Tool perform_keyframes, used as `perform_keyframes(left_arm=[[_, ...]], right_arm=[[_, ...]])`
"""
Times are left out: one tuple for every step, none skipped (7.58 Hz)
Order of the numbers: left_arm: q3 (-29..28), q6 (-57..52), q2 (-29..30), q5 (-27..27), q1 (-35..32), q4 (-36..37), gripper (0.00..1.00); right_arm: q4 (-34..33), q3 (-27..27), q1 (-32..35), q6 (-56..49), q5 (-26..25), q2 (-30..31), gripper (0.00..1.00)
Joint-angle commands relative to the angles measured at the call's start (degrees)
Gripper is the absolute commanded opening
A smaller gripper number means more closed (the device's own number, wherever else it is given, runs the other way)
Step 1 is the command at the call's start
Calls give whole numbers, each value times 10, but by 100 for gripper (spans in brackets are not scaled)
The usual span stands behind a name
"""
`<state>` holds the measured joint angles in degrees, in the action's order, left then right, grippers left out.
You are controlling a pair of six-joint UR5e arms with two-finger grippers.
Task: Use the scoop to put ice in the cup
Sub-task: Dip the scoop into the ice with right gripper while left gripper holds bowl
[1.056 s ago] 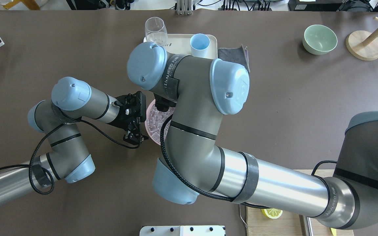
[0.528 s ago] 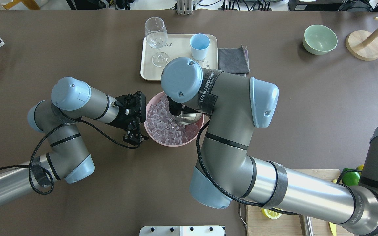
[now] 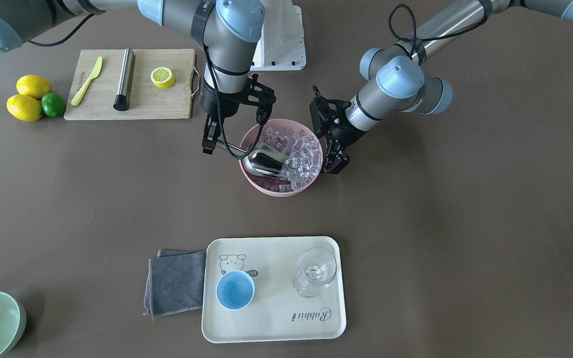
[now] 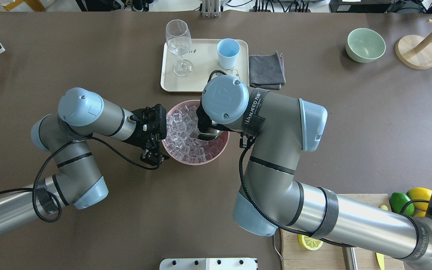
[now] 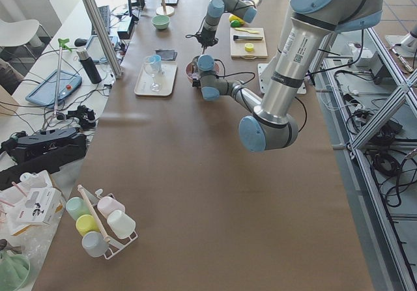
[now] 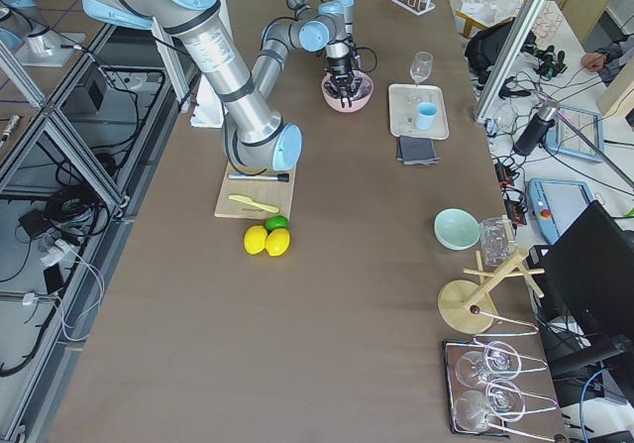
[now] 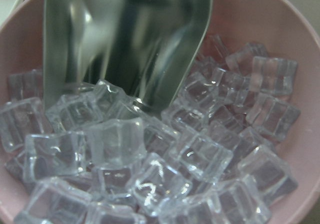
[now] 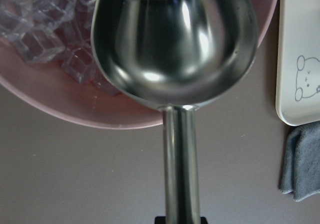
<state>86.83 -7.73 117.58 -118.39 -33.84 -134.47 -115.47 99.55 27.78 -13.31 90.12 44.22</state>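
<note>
Black and angular, the left pincer [image 3: 335, 165] hangs just beside the outer wall of the pink bowl [image 3: 276, 191]. Its fingers are parted wide; whether they touch the rim, I cannot tell. Toward the robot's right of it, the bowl is smooth, matte and round. It is heaped with ice [image 3: 302, 150]: clear, glassy cubes with softened edges, jumbled and catching highlights.

Farther that way, the scoop [image 3: 265, 163] lies tilted in the bowl, its lip nosed against the cubes. It is polished steel with a deep rounded trough, mirror-bright and, by the wrist view, empty. Its short cylindrical handle runs out over the rim to the right pincer [image 3: 210, 145], which is clenched on the handle's end.

The cup [image 3: 235, 290], light blue, plain-walled and handleless, stands well away from both pincers on the cream tray [image 3: 276, 320] across the counter, and it looks empty. As I judge it, the task is barely begun. The scoop is grasped and at the ice, but no cubes are loaded, carried or tipped into the cup.
</note>
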Motion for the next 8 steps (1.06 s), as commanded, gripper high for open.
perform_keyframes(left_arm=[[0,0,0,0,-1,0,99],[0,-1,0,0,-1,0,99],[0,-1,0,0,-1,0,99],[0,-1,0,0,-1,0,99],[0,-1,0,0,-1,0,99],[0,0,0,0,-1,0,99],[0,0,0,0,-2,0,99],[0,-1,0,0,-2,0,99]], right_arm=[[77,6,0,2,4,38,0],[106,5,0,14,5,50,0],[128,2,0,15,5,57,0],[160,3,0,15,6,74,0],[183,2,0,19,6,86,0],[225,0,0,34,6,110,0],[258,-7,0,40,6,118,0],[263,-13,0,47,7,118,0]])
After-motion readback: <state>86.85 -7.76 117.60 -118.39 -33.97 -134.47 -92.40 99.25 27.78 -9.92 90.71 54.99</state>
